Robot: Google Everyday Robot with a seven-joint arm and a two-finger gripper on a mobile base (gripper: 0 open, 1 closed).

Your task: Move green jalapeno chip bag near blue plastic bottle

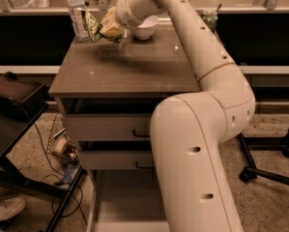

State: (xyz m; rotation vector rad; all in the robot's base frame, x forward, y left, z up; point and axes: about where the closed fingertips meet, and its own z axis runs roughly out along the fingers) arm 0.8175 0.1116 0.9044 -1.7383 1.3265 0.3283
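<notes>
Upper left of frame: gripper (108, 29), fingers clamped on green jalapeno chip bag (94, 25). Bag held clear of tabletop (134, 69), likely to avoid dragging. It hangs just beside blue plastic bottle (77, 14); set-down looks due.

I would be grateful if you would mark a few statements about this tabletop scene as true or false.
1. The pincer grips the green jalapeno chip bag just above the table. True.
2. The blue plastic bottle lies on its side. False: it stands upright at the table's back corner.
3. The chip bag is in the white bowl. False: it is held between the bottle and the bowl, close to the bottle.
4. The bowl sits on the table behind the arm. True.
</notes>
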